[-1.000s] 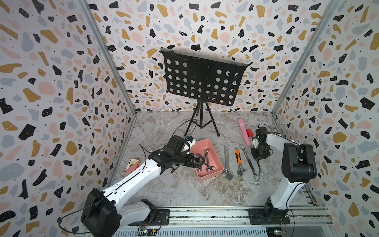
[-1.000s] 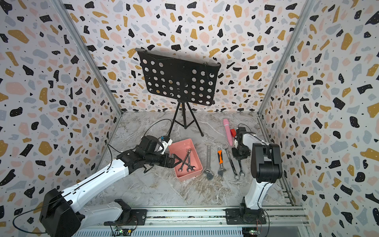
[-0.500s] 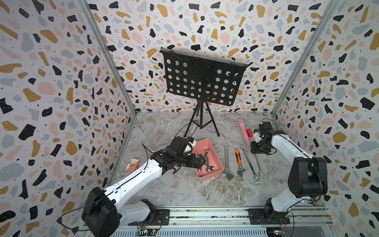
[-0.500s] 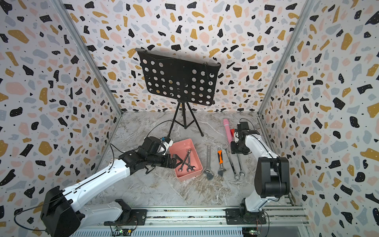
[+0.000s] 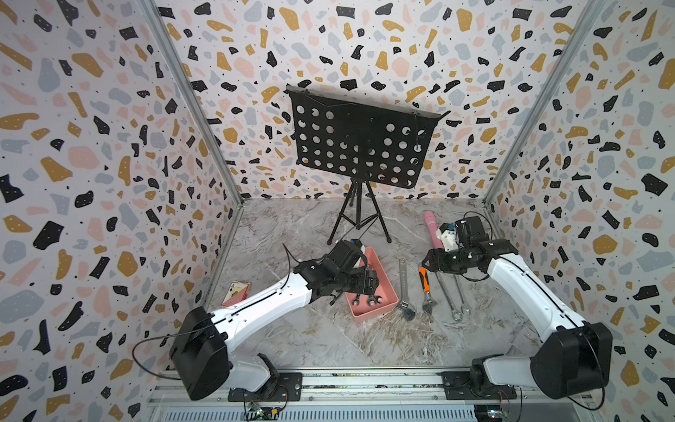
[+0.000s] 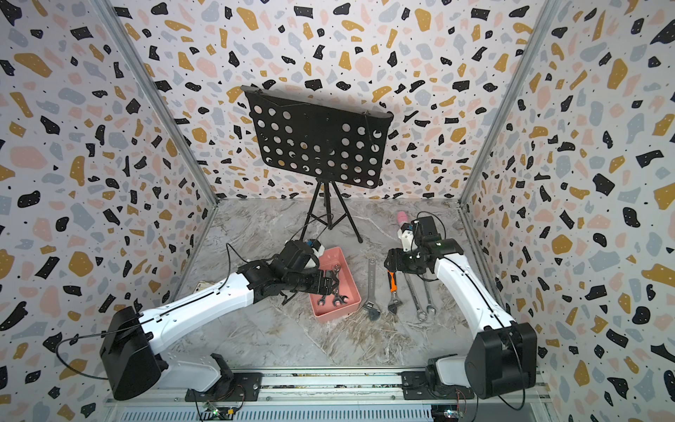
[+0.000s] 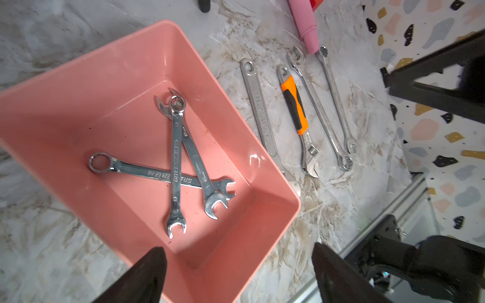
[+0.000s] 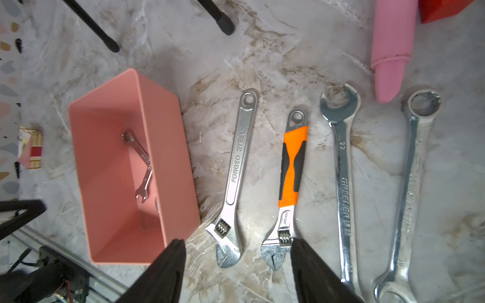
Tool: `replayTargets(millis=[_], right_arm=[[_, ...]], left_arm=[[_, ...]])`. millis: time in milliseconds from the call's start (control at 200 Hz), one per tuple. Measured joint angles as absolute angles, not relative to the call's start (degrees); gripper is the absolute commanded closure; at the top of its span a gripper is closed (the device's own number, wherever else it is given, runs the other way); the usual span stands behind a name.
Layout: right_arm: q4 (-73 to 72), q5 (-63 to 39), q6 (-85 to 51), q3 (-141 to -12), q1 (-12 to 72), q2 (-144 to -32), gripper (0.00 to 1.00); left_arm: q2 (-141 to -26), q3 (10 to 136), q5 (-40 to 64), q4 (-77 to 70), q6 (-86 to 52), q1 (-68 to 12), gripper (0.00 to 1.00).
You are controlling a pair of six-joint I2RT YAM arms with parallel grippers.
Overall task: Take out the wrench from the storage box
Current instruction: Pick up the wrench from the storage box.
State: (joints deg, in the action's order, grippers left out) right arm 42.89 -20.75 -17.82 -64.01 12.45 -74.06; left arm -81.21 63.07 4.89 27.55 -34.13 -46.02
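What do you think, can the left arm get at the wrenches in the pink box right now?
Probably yes. The left gripper hangs open over the box, three crossed wrenches lie uncovered inside, and nothing sits between.

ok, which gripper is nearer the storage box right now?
Left. The left gripper hangs over the storage box, fingers spread above the wrenches inside. The right gripper is off to the box's side, by the orange-handled wrench on the table.
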Motion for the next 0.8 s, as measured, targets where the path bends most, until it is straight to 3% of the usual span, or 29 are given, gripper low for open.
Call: replayTargets(millis=[140, 220, 395, 801], right_arm=[[41.6, -25.5, -22.2, -61.5, 12.4, -68.6, 0.15], [41.2, -27.4, -24.6, -60.0, 12.4, -66.6, 0.0], [40.6, -29.5, -27.6, -59.9, 12.4, -65.1, 0.0], [40.2, -31.7, -29.2, -60.1, 12.4, -63.0, 0.0]], left_arm=[[-87.3, 68.2, 0.8, 30.6, -31.6, -46.5, 0.18], [-90.7, 70.2, -1.0, 31.6, -30.1, -46.7, 0.27], [-97.7, 72.9, -3.8, 34.2, -26.9, -47.2, 0.45], [-107.8, 75.9, -6.8, 35.9, -21.9, -47.4, 0.48]])
